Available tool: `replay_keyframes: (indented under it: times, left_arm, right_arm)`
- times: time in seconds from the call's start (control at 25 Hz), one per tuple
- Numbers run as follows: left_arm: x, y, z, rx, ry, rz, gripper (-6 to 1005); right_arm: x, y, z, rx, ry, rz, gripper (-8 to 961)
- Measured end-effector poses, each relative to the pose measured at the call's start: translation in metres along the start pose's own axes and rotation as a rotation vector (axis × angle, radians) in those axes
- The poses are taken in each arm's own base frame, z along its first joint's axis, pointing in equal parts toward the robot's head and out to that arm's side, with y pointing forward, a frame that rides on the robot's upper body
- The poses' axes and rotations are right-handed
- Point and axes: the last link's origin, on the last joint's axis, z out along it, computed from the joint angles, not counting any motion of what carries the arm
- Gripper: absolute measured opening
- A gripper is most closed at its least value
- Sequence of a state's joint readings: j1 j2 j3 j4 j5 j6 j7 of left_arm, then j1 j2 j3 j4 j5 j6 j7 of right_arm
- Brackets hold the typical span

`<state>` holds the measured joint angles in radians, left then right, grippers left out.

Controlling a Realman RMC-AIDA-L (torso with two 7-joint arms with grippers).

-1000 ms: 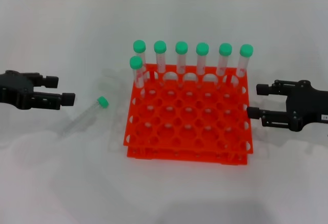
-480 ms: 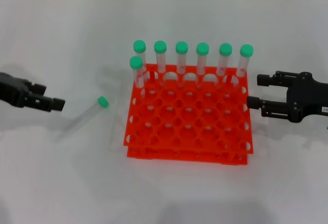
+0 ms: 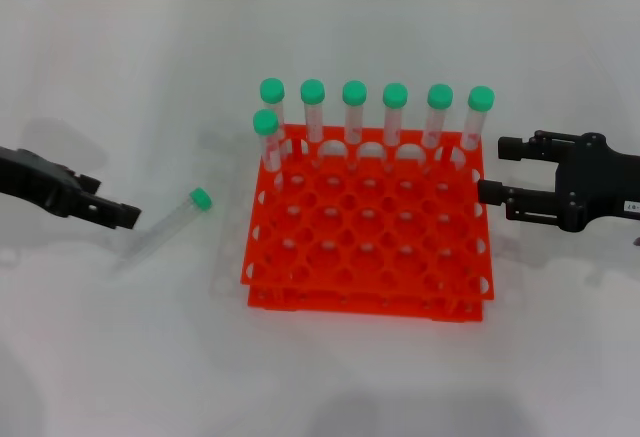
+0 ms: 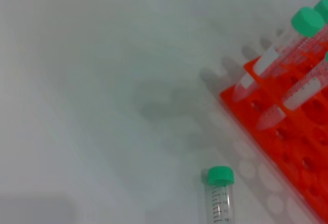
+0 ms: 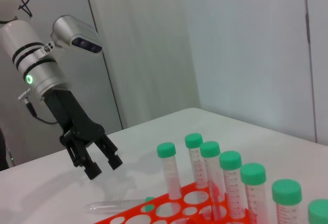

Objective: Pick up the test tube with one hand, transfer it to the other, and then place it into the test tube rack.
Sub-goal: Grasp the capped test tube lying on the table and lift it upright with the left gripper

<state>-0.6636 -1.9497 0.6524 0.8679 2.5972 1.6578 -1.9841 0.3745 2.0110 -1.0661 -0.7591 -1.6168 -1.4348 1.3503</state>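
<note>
A laboratory setting is suggested by the orange test tube rack [image 3: 366, 232] placed on a plain white table [image 3: 330, 377], with green-capped tubes [image 3: 395, 117] held upright in its back row. Bare pale wall panels [image 5: 246, 44] are seen behind, and a silver robot arm [image 5: 36, 65] is mounted beside the table.

A white surface [image 3: 330, 377] is carrying the orange test tube rack [image 3: 366, 247] near its middle, and the test tube [image 3: 165, 227] is lying on its side just left of the rack, apart from it.
</note>
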Motion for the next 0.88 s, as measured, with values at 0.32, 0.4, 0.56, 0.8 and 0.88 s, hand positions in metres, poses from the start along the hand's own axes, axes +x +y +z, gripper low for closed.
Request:
replay_keyframes:
  times: [0.32, 0.4, 0.56, 0.8, 0.88]
  left_arm:
    - [-0.001, 0.012, 0.028, -0.033, -0.07, 0.03, 892]
    - [-0.002, 0.013, 0.029, -0.033, -0.081, 0.029, 890]
    - [-0.006, 0.011, 0.029, -0.024, -0.1, 0.011, 880]
    - [-0.009, 0.01, 0.028, -0.017, -0.116, 0.0, 867]
    - [-0.01, 0.01, 0.028, -0.019, -0.12, 0.0, 862]
  right_arm:
    - [0.0, 0.0, 0.0, 0.002, 0.0, 0.001, 676]
    - [0.0, 0.0, 0.0, 0.001, 0.001, 0.001, 676]
    - [0.002, 0.001, 0.0, -0.002, 0.004, 0.003, 676]
    - [0.003, 0.002, 0.0, -0.003, 0.005, 0.008, 676]
    - [0.003, 0.002, 0.0, -0.004, 0.006, 0.007, 676]
